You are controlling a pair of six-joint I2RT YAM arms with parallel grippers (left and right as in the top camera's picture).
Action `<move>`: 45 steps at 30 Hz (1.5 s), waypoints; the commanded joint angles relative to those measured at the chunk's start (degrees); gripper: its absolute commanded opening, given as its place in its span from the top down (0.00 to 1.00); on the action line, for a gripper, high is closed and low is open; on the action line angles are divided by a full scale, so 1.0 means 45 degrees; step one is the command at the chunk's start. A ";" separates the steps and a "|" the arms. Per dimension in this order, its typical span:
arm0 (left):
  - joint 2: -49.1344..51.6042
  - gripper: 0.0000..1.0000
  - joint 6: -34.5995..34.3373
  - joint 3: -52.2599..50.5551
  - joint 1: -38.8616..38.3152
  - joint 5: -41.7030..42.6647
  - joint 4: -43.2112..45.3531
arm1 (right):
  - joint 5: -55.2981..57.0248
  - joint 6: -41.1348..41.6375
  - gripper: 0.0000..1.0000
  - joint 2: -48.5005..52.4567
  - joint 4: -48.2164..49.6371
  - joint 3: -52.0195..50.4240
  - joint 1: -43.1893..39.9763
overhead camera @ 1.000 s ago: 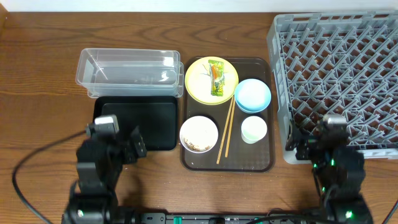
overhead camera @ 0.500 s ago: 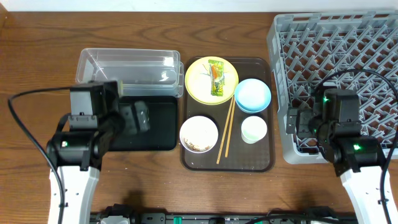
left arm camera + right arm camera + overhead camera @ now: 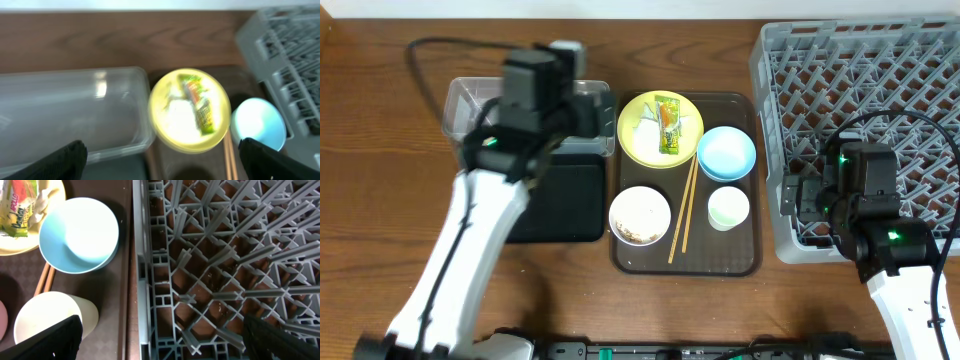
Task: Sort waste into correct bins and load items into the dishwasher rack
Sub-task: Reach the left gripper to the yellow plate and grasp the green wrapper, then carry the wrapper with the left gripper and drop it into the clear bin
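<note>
Left wrist: snack wrapper (image 3: 19,211) on yellow plate (image 3: 21,243), print illegible; both jaws spread wide.

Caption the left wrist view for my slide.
Open fingers frame the yellow plate carrying a snack wrapper, clear tub alongside.

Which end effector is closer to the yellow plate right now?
Left. The left end effector hangs over the clear tub at its right end, just beside the plate; the right end effector sits over the rack at its left edge, beyond the blue bowl.
</note>
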 commanded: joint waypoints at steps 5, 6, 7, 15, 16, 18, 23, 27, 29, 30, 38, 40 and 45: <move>0.3113 0.07 0.0282 0.0204 -0.1953 -0.0306 0.2069 | 0.0131 -0.0121 0.01 -0.0019 0.0034 0.0316 -0.0185; 0.3487 0.09 0.0282 0.0204 -0.2113 -0.0306 0.2297 | 0.0131 -0.0121 0.01 -0.0019 0.0029 0.0316 -0.0185; 0.3915 0.12 0.0277 0.0204 -0.2273 -0.0306 0.2550 | 0.0131 -0.0121 0.01 -0.0019 0.0024 0.0316 -0.0185; 0.6334 0.23 -0.0073 0.0204 -0.2832 -0.0291 0.3283 | 0.0131 -0.0126 0.01 -0.0019 0.0019 0.0316 -0.0185; 0.6523 0.26 -0.0272 0.0204 -0.2832 -0.0291 0.3269 | 0.0131 -0.0121 0.01 -0.0019 0.0019 0.0316 -0.0185; 0.6844 0.33 -0.0699 0.0204 -0.2832 -0.0189 0.3264 | 0.0131 -0.0121 0.01 -0.0019 0.0005 0.0316 -0.0180; 0.7169 0.53 -0.1472 0.0199 -0.2895 -0.0107 0.3186 | 0.0131 -0.0121 0.01 -0.0019 -0.0015 0.0316 -0.0185; 0.7164 0.70 -0.1496 0.0199 -0.3021 -0.0107 0.3167 | 0.0131 -0.0121 0.01 -0.0019 -0.0049 0.0316 -0.0185; 0.7164 0.77 -0.1496 0.0199 -0.3075 -0.0112 0.2982 | 0.0131 -0.0121 0.01 -0.0019 -0.0068 0.0316 -0.0185; 0.7169 0.81 -0.1496 0.0199 -0.3079 -0.0107 0.2866 | 0.0126 -0.0121 0.01 -0.0019 -0.0078 0.0316 -0.0185; 0.6397 0.94 -0.1491 0.0204 -0.2939 -0.0160 0.2288 | 0.0131 -0.0121 0.01 -0.0019 -0.0107 0.0316 -0.0185; 0.5683 0.94 -0.1491 0.0204 -0.2764 -0.0170 0.2327 | 0.0131 -0.0126 0.01 -0.0019 -0.0097 0.0316 -0.0185; 0.3803 0.94 -0.1501 0.0204 -0.1923 -0.0272 0.1996 | 0.0136 -0.0126 0.01 -0.0019 -0.0102 0.0316 -0.0185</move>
